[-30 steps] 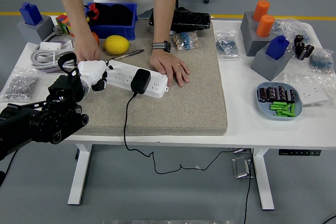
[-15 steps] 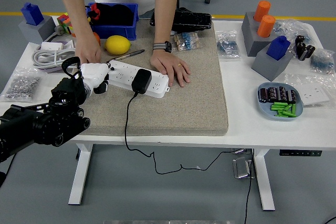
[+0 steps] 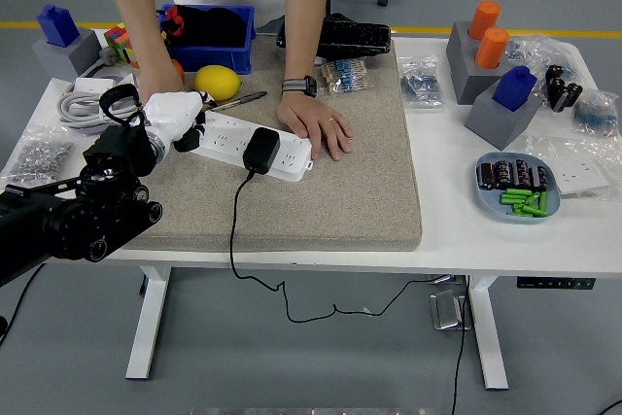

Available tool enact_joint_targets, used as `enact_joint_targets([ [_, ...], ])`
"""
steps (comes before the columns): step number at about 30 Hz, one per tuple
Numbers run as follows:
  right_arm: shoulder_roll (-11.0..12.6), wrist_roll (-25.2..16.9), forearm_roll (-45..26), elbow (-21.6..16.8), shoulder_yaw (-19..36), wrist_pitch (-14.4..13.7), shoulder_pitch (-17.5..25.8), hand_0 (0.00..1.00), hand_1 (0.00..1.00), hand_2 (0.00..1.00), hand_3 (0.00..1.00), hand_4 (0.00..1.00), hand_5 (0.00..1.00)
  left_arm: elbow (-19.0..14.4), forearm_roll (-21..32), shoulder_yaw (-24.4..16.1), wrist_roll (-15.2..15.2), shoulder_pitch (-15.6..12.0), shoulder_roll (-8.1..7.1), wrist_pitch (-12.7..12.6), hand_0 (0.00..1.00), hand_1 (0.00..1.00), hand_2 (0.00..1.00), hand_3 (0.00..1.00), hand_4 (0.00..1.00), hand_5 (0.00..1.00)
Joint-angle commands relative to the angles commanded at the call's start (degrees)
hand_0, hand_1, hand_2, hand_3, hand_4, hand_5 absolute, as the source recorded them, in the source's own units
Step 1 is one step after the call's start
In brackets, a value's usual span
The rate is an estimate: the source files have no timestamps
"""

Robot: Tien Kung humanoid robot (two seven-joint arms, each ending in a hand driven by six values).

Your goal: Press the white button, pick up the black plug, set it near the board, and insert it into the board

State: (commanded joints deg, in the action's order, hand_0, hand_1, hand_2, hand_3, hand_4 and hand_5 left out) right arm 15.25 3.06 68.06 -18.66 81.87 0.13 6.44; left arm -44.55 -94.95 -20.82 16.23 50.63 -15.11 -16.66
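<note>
My left hand (image 3: 173, 116) has lifted and drawn back a little from the power strip (image 3: 255, 145)'s left end; its black fingers (image 3: 191, 133) curl loosely over that end, pinching nothing. The black plug (image 3: 259, 150) sits seated in the strip on the felt mat (image 3: 321, 153) covering the worktop (image 3: 505, 240). A person's hand (image 3: 316, 123) lies flat beside the strip's right end.

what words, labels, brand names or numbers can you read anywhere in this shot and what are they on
No text can be read.
Power strip: no legible marking shows.
Black plug: no label visible.
Small bags of parts: any print is too small and blurred.
White socket plate: no readable marking.
Desk control panel: only blurred dots, unreadable.
</note>
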Motion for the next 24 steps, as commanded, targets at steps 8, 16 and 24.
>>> enact_joint_targets([
  [8, -0.06, 0.00, 0.16, 0.12, 0.23, 0.01, 0.33, 0.854, 0.728, 0.717, 0.687, 0.857, 0.470, -7.62, -0.26, -13.71, -2.44, -5.70, -1.85, -0.26, 0.313, 0.274, 0.301, 0.785, 0.002, 0.002],
  [16, -0.15, 0.02, 0.39, 0.13, 0.27, 0.05, 0.41, 0.854, 0.728, 0.717, 0.687, 0.857, 0.470, -12.40, 0.26, -23.21, -4.05, -10.81, -2.76, -0.35, 0.862, 0.908, 0.857, 0.858, 0.934, 0.502],
  [24, -0.21, 0.02, 0.48, 0.12, 0.59, 0.06, 0.35, 0.854, 0.728, 0.716, 0.687, 0.857, 0.469, -15.49, 2.21, -33.01, -6.88, -16.25, -2.19, -0.90, 0.998, 0.998, 0.976, 0.965, 0.998, 0.904],
])
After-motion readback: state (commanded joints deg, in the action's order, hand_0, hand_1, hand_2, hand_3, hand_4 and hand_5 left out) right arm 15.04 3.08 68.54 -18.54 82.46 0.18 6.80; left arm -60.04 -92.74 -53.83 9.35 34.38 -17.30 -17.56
